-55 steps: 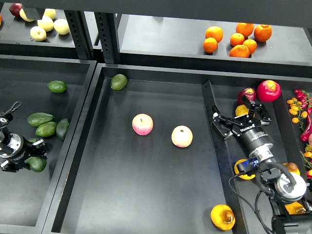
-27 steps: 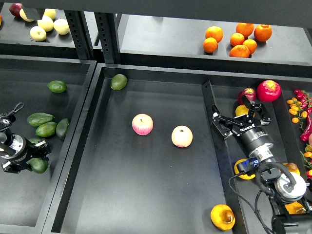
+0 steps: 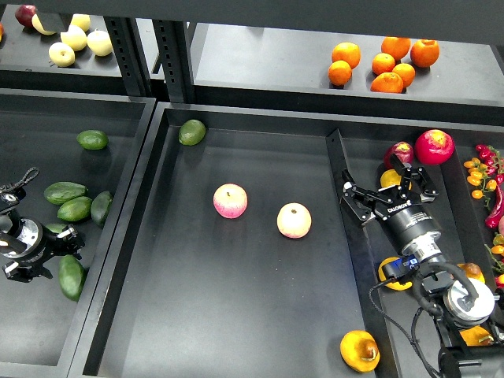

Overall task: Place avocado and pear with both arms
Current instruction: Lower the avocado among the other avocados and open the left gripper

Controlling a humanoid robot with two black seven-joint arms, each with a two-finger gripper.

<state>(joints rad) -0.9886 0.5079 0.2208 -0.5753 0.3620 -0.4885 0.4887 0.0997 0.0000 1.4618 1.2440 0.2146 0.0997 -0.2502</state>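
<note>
Single view only, from the robot's head, high up, looking forward and steeply down. Middle distance: whole central tray [image 3: 236,331] fits in frame, side trays cut by the edges. Back shelf [image 3: 268,67] runs along the top. Left arm [image 3: 24,248] enters at left edge, right arm [image 3: 425,252] from lower right corner.

Dark green avocado [image 3: 71,276], golden-orange pear [image 3: 359,350]

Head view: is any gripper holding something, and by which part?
The right gripper is open, holding nothing. The left gripper meets the avocado at its upper end, but a real hold cannot be told.
</note>
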